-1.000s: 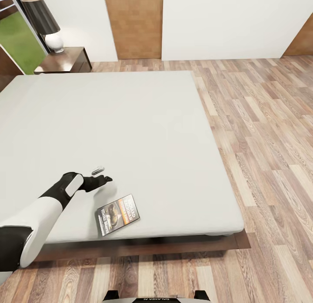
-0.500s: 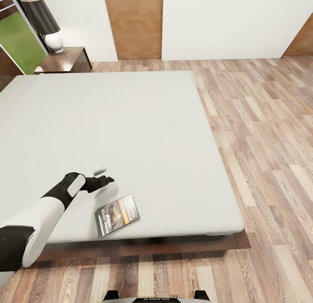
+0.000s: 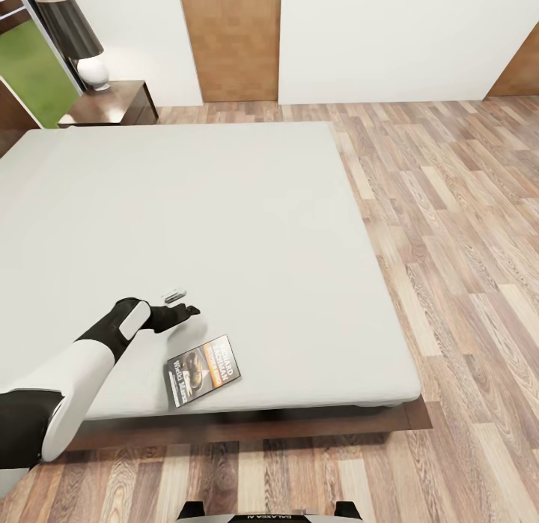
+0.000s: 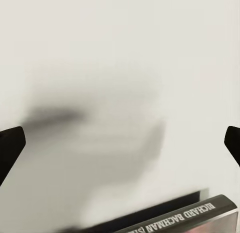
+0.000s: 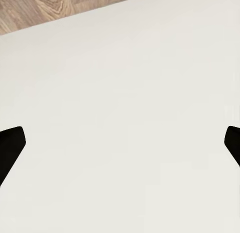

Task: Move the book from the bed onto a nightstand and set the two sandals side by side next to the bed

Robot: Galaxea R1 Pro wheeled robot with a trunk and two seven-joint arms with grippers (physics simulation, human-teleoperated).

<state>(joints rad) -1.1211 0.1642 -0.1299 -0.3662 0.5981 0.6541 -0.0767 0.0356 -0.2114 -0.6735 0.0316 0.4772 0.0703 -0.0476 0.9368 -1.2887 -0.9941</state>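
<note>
Left end effector (image 3: 178, 303) spread wide (empty), just beside book (image 3: 203, 370), on bed (image 3: 224, 208)

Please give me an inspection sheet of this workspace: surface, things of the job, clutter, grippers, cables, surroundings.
Surface: bed, plain light-grey mattress, dark wooden frame.
Job's things: book lies flat near the mattress's front edge; nightstand stands beside the bed's far corner.
Clutter: lamp on the nightstand.
Grippers: left gripper open, low over the mattress just beyond the book, not touching it; right gripper open over bare mattress.
Cables: nothing seen.
Surroundings: wood-plank floor, white walls, tan door.
</note>
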